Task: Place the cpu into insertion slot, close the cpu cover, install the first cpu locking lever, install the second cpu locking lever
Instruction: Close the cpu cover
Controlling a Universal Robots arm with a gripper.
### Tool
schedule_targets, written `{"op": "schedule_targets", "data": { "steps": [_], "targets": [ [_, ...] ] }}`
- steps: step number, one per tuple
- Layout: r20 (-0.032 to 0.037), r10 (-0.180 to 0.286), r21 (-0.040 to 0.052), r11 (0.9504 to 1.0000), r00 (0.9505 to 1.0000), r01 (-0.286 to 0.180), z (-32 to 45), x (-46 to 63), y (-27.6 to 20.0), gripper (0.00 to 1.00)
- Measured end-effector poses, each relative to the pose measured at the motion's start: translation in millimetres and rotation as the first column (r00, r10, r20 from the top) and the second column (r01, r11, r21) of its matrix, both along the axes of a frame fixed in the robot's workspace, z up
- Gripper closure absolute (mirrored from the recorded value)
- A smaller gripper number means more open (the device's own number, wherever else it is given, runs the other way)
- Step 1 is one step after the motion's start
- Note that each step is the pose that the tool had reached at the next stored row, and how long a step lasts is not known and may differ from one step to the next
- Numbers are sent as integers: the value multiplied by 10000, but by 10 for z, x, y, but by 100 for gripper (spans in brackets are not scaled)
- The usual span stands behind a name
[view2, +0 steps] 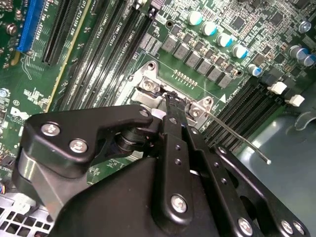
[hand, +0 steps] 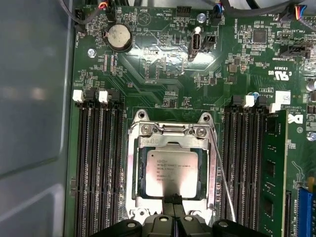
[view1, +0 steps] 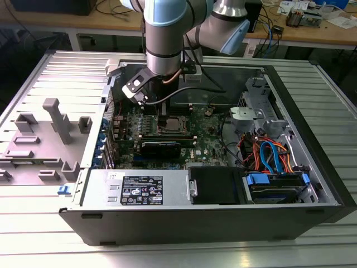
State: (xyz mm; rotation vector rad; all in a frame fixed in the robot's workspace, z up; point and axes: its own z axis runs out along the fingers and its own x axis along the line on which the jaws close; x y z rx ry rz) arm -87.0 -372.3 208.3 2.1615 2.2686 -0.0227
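In the first wrist view the cpu (hand: 173, 172) lies flat in the insertion slot (hand: 134, 207), its silver-grey top showing through the window of the cpu cover (hand: 171, 143), which lies down around it. My gripper (hand: 173, 198) is shut, its black fingertips pressed together at the socket frame's edge, right by the cpu. The second wrist view shows the gripper (view2: 170, 96) tip touching the silver frame. A thin wire locking lever (hand: 220, 170) runs along one side of the socket. The same lever (view2: 237, 138) juts out over the memory slots. In the exterior view the gripper (view1: 165, 110) hangs over the socket (view1: 170, 124).
Long black memory slots (hand: 98, 163) flank the socket on both sides, one holding a green module (hand: 272, 168). The open computer case (view1: 184, 192) has walls all round, a drive bay with coloured cables (view1: 268, 156) at the exterior view's right, and grey fixtures (view1: 53, 120) outside it.
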Motion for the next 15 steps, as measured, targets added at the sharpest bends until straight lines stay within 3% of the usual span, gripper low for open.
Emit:
{"op": "schedule_targets", "data": {
  "steps": [4,10,14,15],
  "targets": [
    [-2,-1,-2,10000,10000,1,-8,-2,0,89],
    [1,-1,-13,10000,10000,1,56,4,1,89],
    [-2,-2,-16,10000,10000,2,55,90,0,89],
    [-8,1,-15,10000,10000,-1,52,179,0,89]
  ]
}}
